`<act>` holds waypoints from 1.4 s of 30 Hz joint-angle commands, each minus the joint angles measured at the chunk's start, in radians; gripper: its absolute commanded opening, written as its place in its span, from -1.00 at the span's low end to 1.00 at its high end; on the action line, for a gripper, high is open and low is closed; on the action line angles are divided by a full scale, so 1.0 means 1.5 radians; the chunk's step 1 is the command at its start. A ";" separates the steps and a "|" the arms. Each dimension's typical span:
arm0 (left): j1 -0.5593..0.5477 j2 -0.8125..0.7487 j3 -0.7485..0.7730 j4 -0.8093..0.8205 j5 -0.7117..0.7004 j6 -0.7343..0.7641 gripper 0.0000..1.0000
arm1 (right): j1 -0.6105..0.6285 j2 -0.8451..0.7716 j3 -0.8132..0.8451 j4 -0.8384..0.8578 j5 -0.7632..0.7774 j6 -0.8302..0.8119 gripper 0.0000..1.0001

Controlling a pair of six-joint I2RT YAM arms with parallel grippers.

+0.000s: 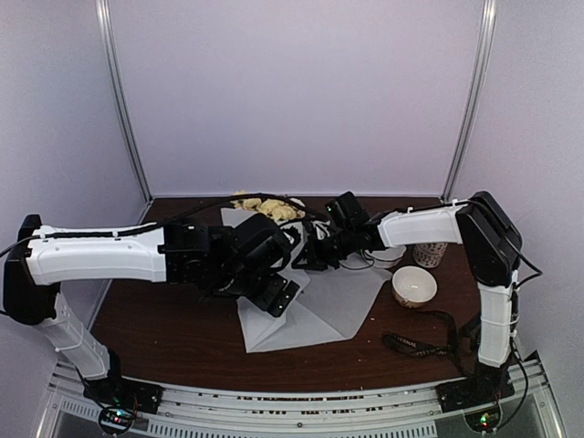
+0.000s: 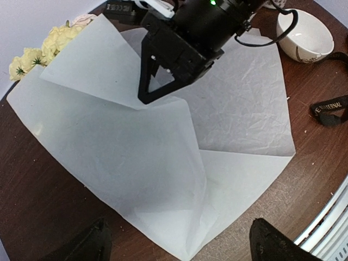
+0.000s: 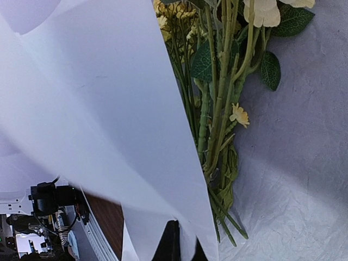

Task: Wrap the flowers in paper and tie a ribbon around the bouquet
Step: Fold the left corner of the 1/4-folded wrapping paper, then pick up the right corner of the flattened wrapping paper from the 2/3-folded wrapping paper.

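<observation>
Wrapping stage: the right gripper point(image 2: 147, 97), clenched on a flap of the paper point(image 2: 136, 163), holds it over the flowers point(image 2: 38, 51) lying at the sheet's far edge; the left gripper point(image 2: 182, 246) hangs released, probably due to fold the near corner next.

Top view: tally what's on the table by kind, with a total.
Flowers: 1 bunch
Paper: 1 spread, sheet count unclear
Ribbon: 1
White bowls: 2, the second partly hidden
Speckled cup: 1
Total: 6
</observation>
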 commanded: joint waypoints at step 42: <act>0.075 0.131 -0.125 0.190 0.134 0.289 0.02 | 0.026 0.017 -0.007 0.083 0.117 0.068 -1.00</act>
